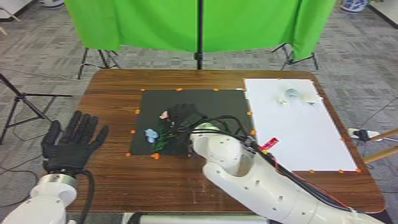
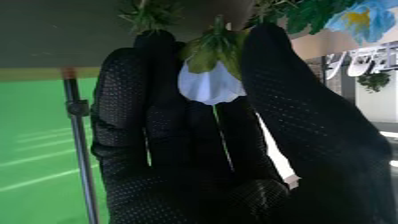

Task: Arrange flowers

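The brown wooden table (image 1: 115, 180) comes first, with a green cloth (image 1: 133, 25) hanging beyond its far edge. On the table's right side lies a white sheet (image 1: 298, 135), and left of it a smaller black mat (image 1: 158, 100). The left hand (image 1: 67, 152) is at the table's left edge, its fingers straight and spread. The right hand (image 1: 185, 112) is over the black mat; in the right wrist view it pinches a white flower (image 2: 209, 85) by its green base between fingers and thumb, the petals towards the palm. A blue flower (image 1: 151, 134) lies at the mat's left side, near green stems (image 1: 161, 145). Small orange markers (image 1: 155, 156) edge the mat.
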`<action>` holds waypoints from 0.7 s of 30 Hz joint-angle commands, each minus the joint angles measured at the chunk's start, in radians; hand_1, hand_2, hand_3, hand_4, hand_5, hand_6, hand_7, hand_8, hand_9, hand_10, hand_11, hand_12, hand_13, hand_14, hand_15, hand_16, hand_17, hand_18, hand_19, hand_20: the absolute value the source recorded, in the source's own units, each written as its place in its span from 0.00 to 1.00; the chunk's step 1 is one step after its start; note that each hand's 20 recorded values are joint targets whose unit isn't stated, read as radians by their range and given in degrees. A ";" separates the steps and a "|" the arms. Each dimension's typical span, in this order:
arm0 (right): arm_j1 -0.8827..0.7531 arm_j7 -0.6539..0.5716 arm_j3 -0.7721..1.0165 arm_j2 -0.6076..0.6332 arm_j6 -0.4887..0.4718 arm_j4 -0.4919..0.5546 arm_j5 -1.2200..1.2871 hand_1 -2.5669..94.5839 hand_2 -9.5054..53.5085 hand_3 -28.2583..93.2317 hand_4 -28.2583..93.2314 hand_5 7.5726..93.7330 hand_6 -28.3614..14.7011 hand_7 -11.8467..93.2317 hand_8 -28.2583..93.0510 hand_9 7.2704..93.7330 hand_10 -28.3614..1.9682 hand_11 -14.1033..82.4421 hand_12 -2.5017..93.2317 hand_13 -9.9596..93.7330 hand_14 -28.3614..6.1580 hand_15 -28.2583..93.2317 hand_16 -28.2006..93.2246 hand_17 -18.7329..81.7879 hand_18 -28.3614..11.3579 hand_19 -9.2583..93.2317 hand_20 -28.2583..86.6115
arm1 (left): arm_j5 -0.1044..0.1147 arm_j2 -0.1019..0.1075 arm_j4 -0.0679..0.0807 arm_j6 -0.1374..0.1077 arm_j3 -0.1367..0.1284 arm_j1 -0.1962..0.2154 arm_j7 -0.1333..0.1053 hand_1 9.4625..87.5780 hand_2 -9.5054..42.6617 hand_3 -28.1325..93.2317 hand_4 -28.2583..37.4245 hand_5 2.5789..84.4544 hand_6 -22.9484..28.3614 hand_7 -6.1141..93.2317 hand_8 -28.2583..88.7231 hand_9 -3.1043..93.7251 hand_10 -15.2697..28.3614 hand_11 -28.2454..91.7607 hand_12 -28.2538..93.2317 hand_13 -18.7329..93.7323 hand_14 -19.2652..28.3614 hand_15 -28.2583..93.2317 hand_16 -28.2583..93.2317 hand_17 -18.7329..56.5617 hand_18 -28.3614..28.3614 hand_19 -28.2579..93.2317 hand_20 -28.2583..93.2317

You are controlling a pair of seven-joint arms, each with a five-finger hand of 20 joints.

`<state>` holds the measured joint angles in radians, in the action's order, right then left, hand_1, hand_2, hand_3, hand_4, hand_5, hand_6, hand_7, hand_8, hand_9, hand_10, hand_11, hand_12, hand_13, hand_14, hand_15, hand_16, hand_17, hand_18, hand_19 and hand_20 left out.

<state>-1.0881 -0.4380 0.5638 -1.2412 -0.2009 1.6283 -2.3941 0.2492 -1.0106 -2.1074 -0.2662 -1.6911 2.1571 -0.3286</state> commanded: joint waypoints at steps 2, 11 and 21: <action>-0.015 -0.028 0.016 0.004 -0.045 0.027 0.014 0.51 0.00 0.87 0.00 0.45 0.46 0.26 0.15 0.47 0.27 0.34 0.23 0.57 0.36 0.70 0.41 0.52 0.18 0.90 0.50 | 0.049 -0.008 0.004 -0.029 0.001 0.020 -0.005 0.25 0.43 0.85 0.00 0.51 0.59 0.28 0.14 0.45 0.70 0.48 0.34 0.46 0.73 0.61 0.18 0.18 0.77 0.56 0.39; -0.020 -0.057 0.028 0.017 -0.008 0.046 0.038 0.48 0.00 0.87 0.00 0.46 0.46 0.27 0.16 0.46 0.24 0.33 0.22 0.56 0.33 0.71 0.39 0.52 0.16 0.90 0.50 | 0.049 -0.012 0.002 -0.033 0.000 0.023 -0.014 0.25 0.42 0.85 0.00 0.51 0.59 0.29 0.14 0.45 0.70 0.49 0.34 0.46 0.73 0.61 0.18 0.18 0.77 0.56 0.39; -0.027 -0.098 0.091 0.037 0.052 0.090 0.044 0.46 0.00 0.85 0.00 0.53 0.43 0.26 0.15 0.51 0.21 0.32 0.22 0.58 0.33 0.70 0.39 0.53 0.13 0.92 0.51 | 0.045 -0.026 0.009 -0.029 0.008 0.012 -0.010 0.25 0.42 0.85 0.00 0.51 0.59 0.29 0.14 0.46 0.70 0.49 0.34 0.46 0.73 0.61 0.18 0.18 0.77 0.56 0.39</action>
<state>-1.1156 -0.5177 0.5937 -1.2283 -0.1884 1.6837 -2.3418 0.2932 -1.0152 -2.1084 -0.2873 -1.6919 2.1659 -0.3438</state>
